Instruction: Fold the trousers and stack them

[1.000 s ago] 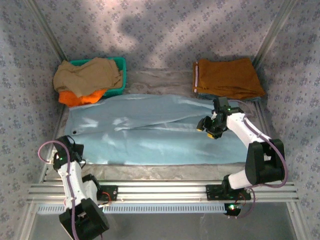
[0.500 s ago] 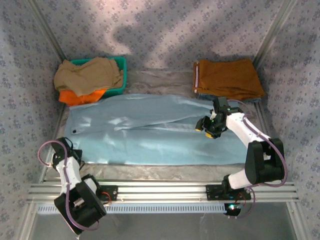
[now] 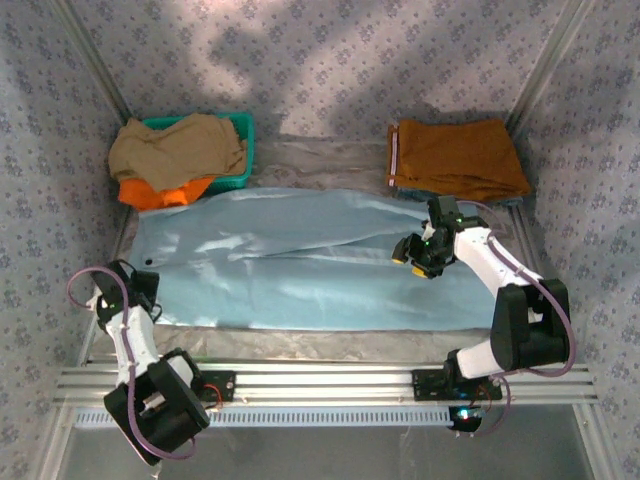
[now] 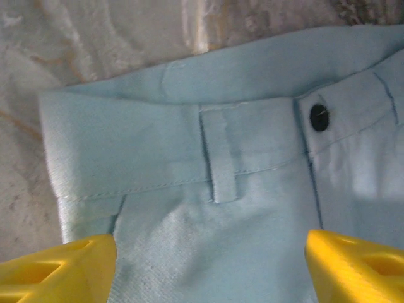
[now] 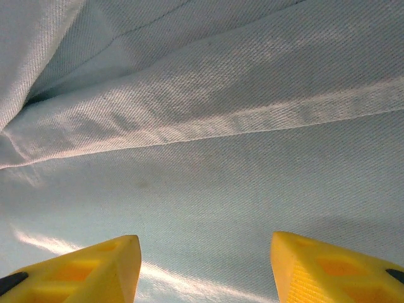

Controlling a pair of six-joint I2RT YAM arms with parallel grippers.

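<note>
Well, the left pincer [image 4: 208, 259] hangs with jaws spread and empty over the waistband [image 4: 158, 120] at the left end of the trousers [image 3: 300, 265], which lie flat across the bench [image 3: 320, 155]. It should come down beside the belt loop [image 4: 221, 154] and pinch both layers. The right pincer [image 5: 205, 259], jaws also apart above a leg seam, should grip likewise so the fold lifts evenly.

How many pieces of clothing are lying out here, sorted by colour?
pale blue trousers: 1
rust-brown trousers: 1
tan garment: 1
bright orange garment: 1
darker blue garment: 1
Total: 5
</note>
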